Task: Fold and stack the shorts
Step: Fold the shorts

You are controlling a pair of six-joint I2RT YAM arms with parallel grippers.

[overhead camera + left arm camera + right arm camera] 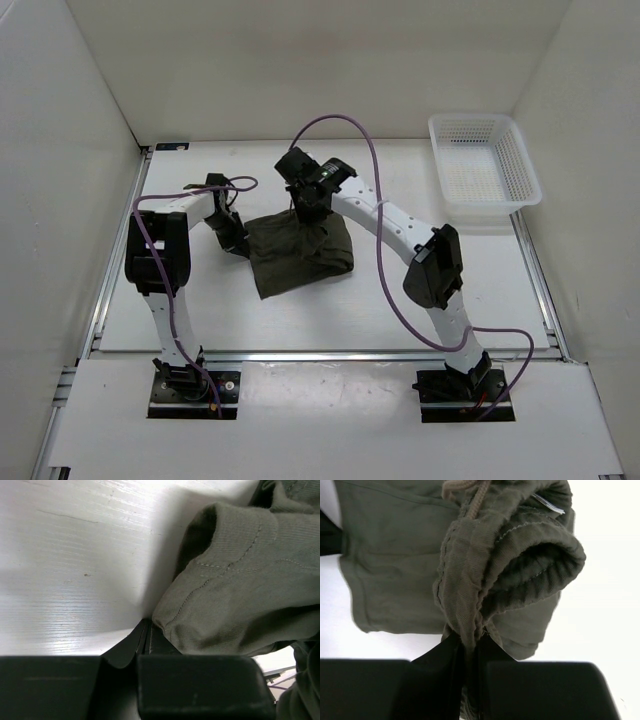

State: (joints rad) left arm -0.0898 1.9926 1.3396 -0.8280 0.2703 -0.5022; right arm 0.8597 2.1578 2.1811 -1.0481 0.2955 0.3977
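The dark olive-green shorts (300,250) lie folded in a bundle at the table's middle. My left gripper (238,243) is at their left edge, shut on a stitched hem corner (165,622) low on the table. My right gripper (306,210) is at their far edge, shut on the gathered waistband (470,605), which bunches up between the fingers, with a drawstring (472,495) above. The shorts also show in the left wrist view (240,580) and the right wrist view (395,555).
A white mesh basket (484,172) stands at the far right of the white table (200,310). White walls close in the back and both sides. Purple cables loop over both arms.
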